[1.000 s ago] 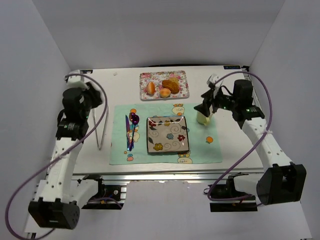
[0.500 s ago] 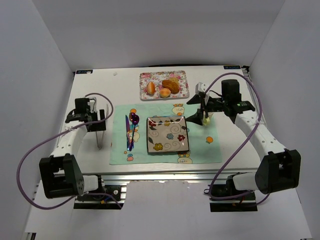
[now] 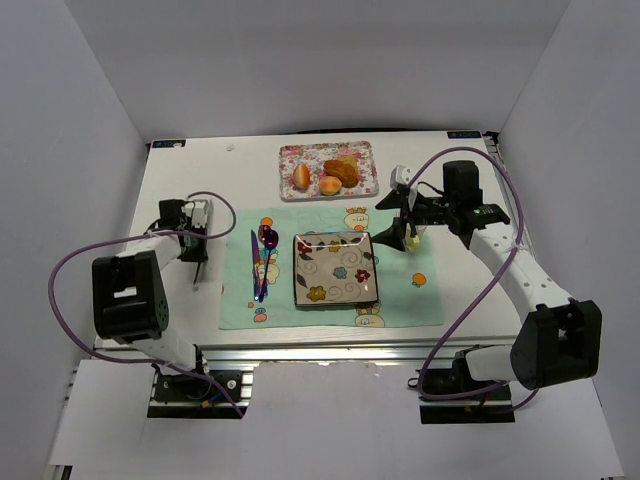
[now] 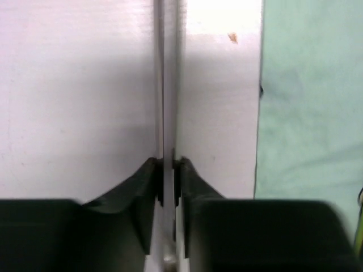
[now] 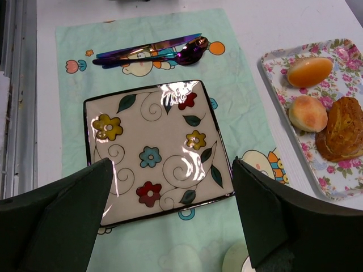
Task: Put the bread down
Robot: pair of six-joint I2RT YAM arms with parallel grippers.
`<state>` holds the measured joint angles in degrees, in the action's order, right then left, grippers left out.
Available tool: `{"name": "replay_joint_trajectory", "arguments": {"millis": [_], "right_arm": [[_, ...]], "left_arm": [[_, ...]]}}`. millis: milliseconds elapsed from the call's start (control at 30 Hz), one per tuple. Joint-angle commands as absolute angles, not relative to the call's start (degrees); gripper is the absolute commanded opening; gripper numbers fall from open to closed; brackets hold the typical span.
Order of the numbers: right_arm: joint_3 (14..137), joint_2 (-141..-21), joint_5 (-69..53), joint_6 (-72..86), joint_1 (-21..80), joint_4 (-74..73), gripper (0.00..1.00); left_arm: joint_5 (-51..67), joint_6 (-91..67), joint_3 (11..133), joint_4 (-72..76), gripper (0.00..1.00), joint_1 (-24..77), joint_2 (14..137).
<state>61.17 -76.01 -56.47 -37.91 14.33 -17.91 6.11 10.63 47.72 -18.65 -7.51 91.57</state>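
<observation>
Toward the far edge of the desk, one floral tray holds four pieces of bread: an orange roll, a pale round roll, a darker brown piece and a yellowish one behind it, all lying close together. Nearer to me lies one green placemat, and on it sits a single square plate painted with flowers, with nothing on it. Left of the plate, on the same mat, are three pieces of purple cutlery, one knife, one fork and one spoon, side by side. My right gripper hovers over the right part of the placemat, just beside the plate, with its two fingers spread wide and nothing between them. From its wrist I see the plate and three of the breads on the tray at the right: the orange roll, the pale round roll and the darker brown piece. My left gripper sits low on the bare desk, left of the placemat. It is pinched together on the thin metal tongs, whose two arms run straight out between my fingers.
</observation>
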Motion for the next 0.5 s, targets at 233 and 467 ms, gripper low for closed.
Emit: {"name": "replay_joint_trajectory", "arguments": {"millis": [233,467], "right_arm": [[60.47,-73.39,-55.28,-38.85,14.33,-18.81,0.89],[60.56,-73.21,-55.2,-38.85,13.8,-18.81,0.89]], "left_arm": [[10.45,5.2,51.23,-21.36,0.2,-9.32,87.4],[21.35,-19.19,53.8,-5.4,0.35,-2.14,75.43]]}}
